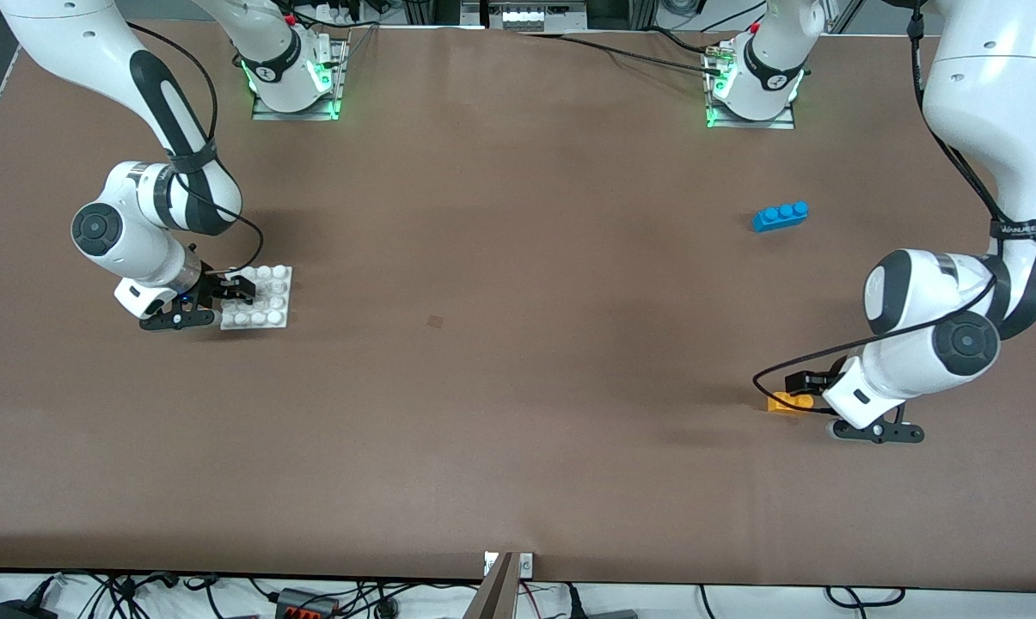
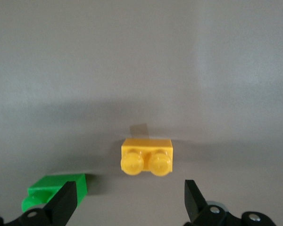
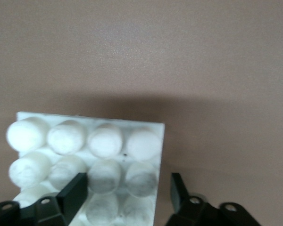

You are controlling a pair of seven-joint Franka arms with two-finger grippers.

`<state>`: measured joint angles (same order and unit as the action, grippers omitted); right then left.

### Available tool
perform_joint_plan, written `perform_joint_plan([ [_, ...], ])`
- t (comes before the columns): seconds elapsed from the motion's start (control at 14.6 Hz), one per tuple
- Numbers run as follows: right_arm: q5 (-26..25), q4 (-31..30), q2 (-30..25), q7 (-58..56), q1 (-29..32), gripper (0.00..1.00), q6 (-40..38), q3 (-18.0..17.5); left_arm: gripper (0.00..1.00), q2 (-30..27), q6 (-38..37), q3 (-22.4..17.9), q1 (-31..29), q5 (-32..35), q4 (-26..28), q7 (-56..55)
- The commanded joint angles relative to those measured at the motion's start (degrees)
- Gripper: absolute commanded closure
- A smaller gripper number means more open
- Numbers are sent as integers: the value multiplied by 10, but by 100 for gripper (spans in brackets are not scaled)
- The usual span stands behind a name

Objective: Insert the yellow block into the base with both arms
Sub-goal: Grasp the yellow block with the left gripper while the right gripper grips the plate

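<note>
The small yellow-orange plastic brick with two round studs (image 1: 784, 401) lies on the brown table (image 1: 500, 387) at the right of the front frame, a little below its middle, and the left arm's black two-finger gripper (image 1: 806, 381) is low over it with its jaws spread wide; in the left wrist view the brick (image 2: 146, 157) sits clear of both fingertips (image 2: 192, 194), untouched, with a green plastic brick (image 2: 54, 189) just beside one finger. The flat square white plastic plate with its grid of round studs (image 1: 264, 301) lies at the left of the front frame, about mid-height. The right arm's black two-finger gripper (image 1: 232, 289) is down at that plate, jaws partly open, straddling two columns of studs (image 3: 132, 188) at one edge. A longer blue three-stud plastic brick (image 1: 780, 215) rests in the upper right of the front frame.
</note>
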<state>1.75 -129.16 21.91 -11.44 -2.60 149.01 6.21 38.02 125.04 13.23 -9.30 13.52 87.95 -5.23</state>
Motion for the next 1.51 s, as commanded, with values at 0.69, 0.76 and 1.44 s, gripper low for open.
perform_joint_plan([
  [0.69, 23, -3, 16, -8, 0, 43, 2, -24, 0, 59, 85, 4, -4, 15, -10, 56],
  [0.76, 23, -2, 17, -8, 0, 43, -5, -44, 0, 59, 85, 4, -3, 15, -10, 54],
  [1.44, 22, 56, 82, 186, -1, 45, -19, -210, 0, 71, 85, 4, -3, 15, 1, 50],
])
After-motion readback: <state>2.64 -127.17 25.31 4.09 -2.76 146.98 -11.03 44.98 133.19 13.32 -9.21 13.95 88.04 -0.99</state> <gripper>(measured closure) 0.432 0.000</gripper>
